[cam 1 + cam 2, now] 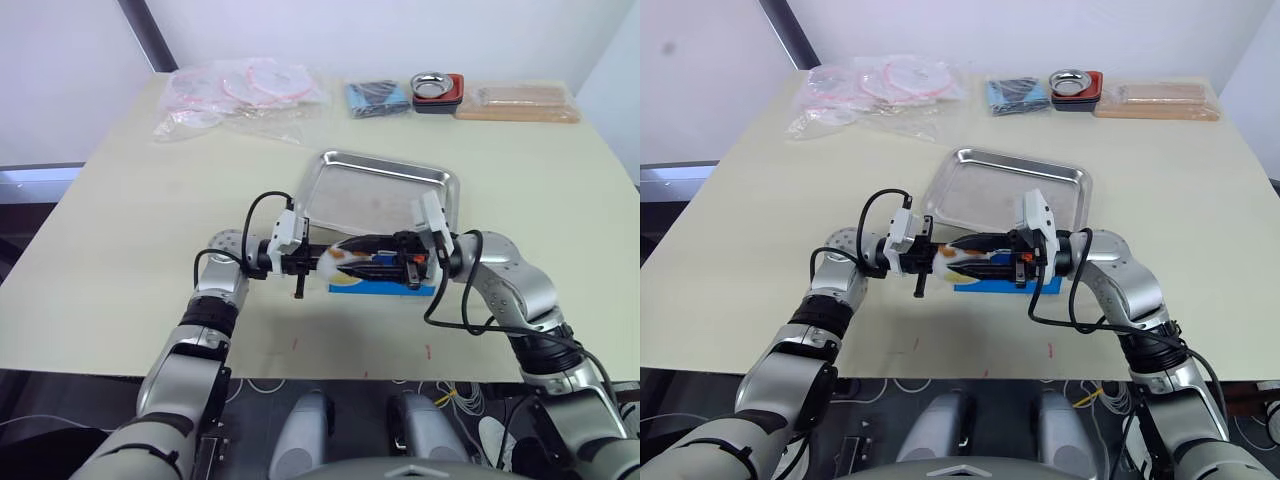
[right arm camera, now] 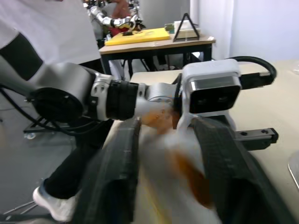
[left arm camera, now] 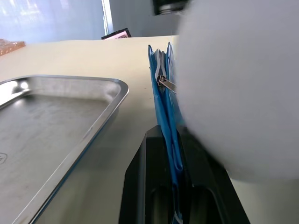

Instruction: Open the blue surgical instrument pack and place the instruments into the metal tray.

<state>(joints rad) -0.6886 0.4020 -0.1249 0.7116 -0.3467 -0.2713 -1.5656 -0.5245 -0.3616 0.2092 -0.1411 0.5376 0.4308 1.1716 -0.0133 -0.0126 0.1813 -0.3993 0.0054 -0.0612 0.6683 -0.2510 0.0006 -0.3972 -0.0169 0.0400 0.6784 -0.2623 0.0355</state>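
The blue surgical instrument pack (image 1: pixel 385 284) lies just in front of the metal tray (image 1: pixel 380 190), long axis running along the tray's near rim. Left claw (image 3: pixel 174 186) is clamped on its edge; right claw (image 2: pixel 166 154) straddles a white and orange toy, fingers apart.

Even, bright indoor light with soft shadows. The tray (image 1: pixel 385 195) shows mild glare along its rim beyond the grippers. In the left wrist view a big white blur sits out of focus beside the sharp pack (image 3: pixel 164 112). The right wrist view smears between its fingers (image 2: pixel 117 177).
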